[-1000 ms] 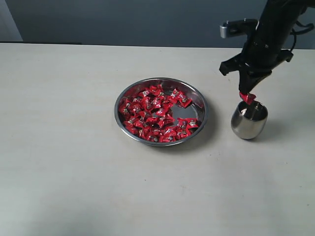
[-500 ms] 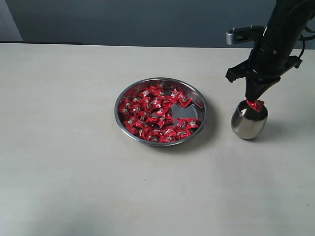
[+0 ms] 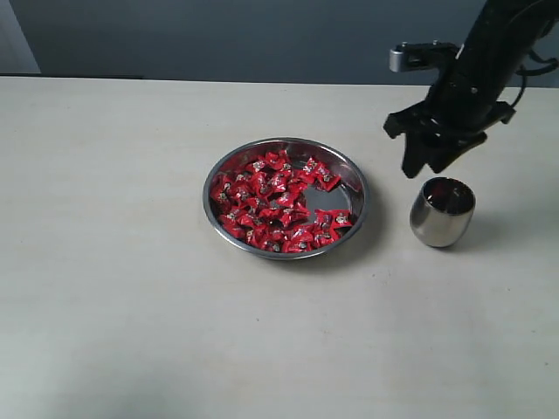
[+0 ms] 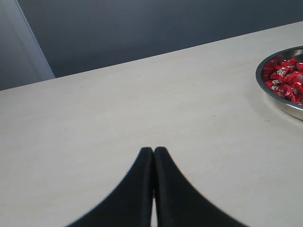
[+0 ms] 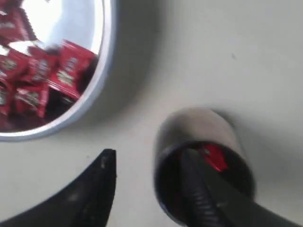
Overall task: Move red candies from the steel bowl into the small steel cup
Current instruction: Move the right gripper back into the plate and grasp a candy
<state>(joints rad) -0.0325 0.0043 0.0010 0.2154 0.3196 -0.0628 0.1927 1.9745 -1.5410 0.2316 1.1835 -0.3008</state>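
Observation:
The steel bowl [image 3: 210, 205] sits mid-table, holding many red candies [image 3: 271, 196]. To its right stands the small steel cup [image 3: 441, 218]. My right gripper [image 3: 423, 168] hovers just above the cup's left rim, open and empty. In the right wrist view this gripper [image 5: 147, 152] has one finger over the cup's mouth [image 5: 203, 125] and the other outside it, and a red candy [image 5: 215, 156] lies inside the cup. The bowl's rim [image 5: 97, 85] and its candies [image 5: 66, 71] show beyond. My left gripper [image 4: 153, 150] is shut, empty, above bare table, with the bowl [image 4: 284, 106] far off.
The pale table [image 3: 131, 288] stretches wide to the left and front of the bowl. A dark wall runs behind the table's far edge [image 3: 218, 80]. The right arm [image 3: 489, 61] reaches in from the upper right.
The right gripper was shut on a red candy over the cup; now it has opened, the candy lies in the cup, and the gripper has shifted slightly left.

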